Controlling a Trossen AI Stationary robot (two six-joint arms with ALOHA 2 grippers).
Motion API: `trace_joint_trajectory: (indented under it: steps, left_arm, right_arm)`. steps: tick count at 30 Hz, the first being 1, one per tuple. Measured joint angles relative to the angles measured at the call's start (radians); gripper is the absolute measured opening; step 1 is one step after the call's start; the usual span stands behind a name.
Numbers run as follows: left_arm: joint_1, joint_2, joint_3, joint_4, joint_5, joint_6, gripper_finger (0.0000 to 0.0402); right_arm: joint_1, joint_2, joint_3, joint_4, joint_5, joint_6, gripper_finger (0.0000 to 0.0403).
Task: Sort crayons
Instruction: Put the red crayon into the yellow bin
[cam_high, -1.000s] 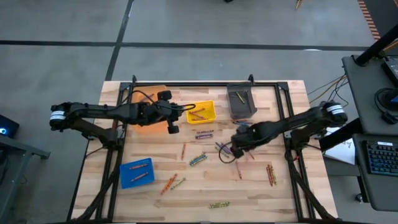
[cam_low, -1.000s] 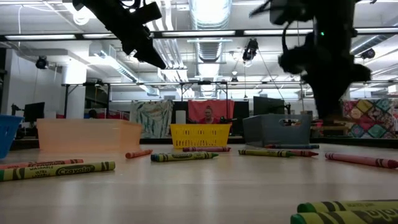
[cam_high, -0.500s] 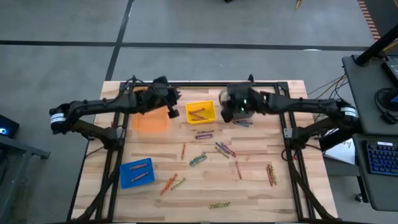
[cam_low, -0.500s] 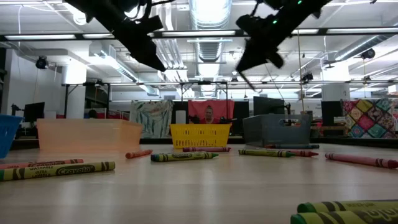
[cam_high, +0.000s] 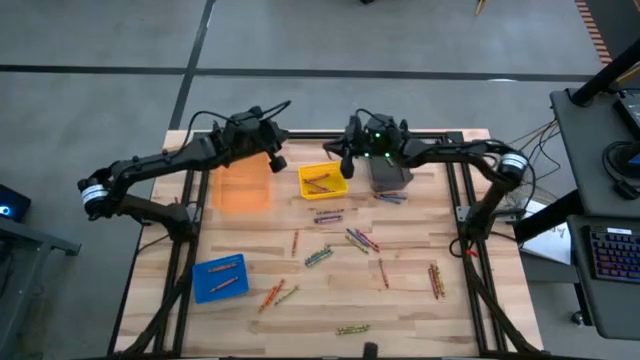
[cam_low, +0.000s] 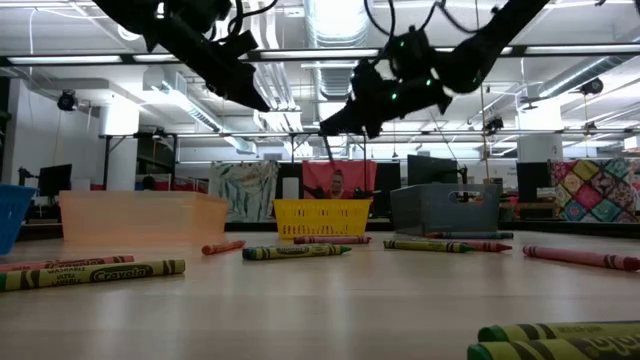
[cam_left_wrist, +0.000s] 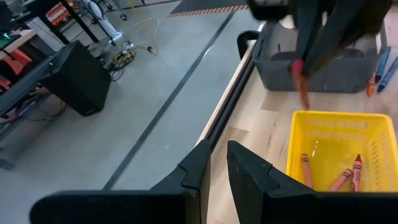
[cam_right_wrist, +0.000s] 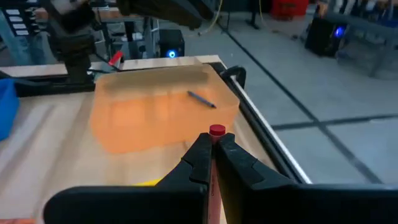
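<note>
Wooden table (cam_high: 420, 300): right gripper (cam_high: 347, 165) above yellow bin (cam_high: 323, 181), pinching red crayon (cam_right_wrist: 216, 131).

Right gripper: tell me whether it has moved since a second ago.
Yes. The right gripper went from mid-table to the far edge, between the grey bin and yellow bin.

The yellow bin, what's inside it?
The yellow bin holds a few red-orange crayons lying on its floor. Its near wall hides part of the floor in the low view.
</note>
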Motion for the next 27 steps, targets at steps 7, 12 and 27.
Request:
trace_joint_trajectory:
  steps: [7,12,27]
  left_arm:
    - [0.001,0.0,0.0,0.01,0.0,-0.021,0.0037]
    - [0.001,0.0,0.0,0.01,0.0,-0.035,0.0037]
    - [0.001,0.0,0.0,0.01,0.0,-0.063,0.0037]
  right_arm:
    - [0.001,0.072,0.002,0.054,-0.127,-0.038,0.0008]
    - [0.01,0.071,0.002,-0.044,-0.184,-0.116,0.0008]
    - [0.065,0.102,0.053,-0.25,-0.035,-0.284,0.0008]
